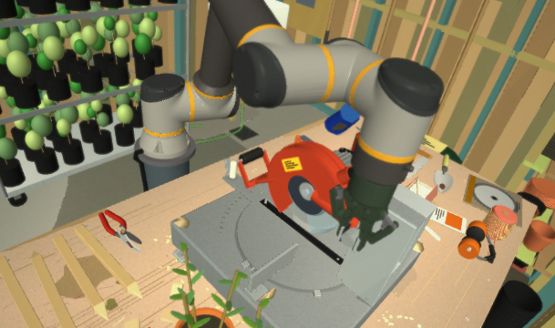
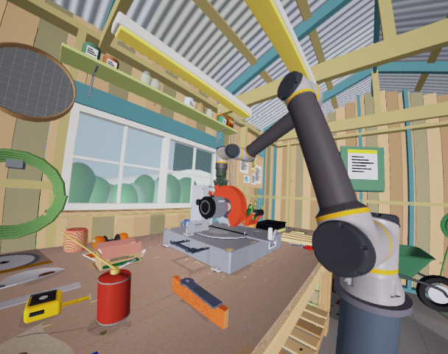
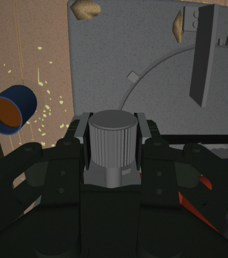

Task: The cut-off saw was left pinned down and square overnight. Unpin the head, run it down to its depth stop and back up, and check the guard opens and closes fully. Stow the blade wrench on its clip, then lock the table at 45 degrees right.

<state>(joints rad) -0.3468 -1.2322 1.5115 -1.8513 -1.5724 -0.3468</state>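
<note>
My gripper (image 3: 113, 139) (image 1: 366, 228) hangs over the rear of the cut-off saw, beside the orange blade guard (image 1: 306, 175) of the lowered head. A grey ribbed knob (image 3: 113, 138) on a short stem, the head's pin, sits between my fingers. The saw's grey table (image 1: 277, 241) with its round turntable and black blade slot lies below, and the black head handle (image 1: 252, 156) points toward the arm's base. The blade wrench (image 2: 200, 292) lies on an orange block on the bench, well away from the saw. The gripper is closed on the pin knob.
The workbench (image 2: 148, 289) carries a red can (image 2: 113, 296), a yellow tape measure (image 2: 42, 305), red pruners (image 1: 117, 228), wooden stakes (image 1: 106, 259) and a potted plant (image 1: 204, 296). A blue cup (image 3: 10, 109) lies beside the saw base. Terracotta pots (image 1: 543, 205) stand at the bench end.
</note>
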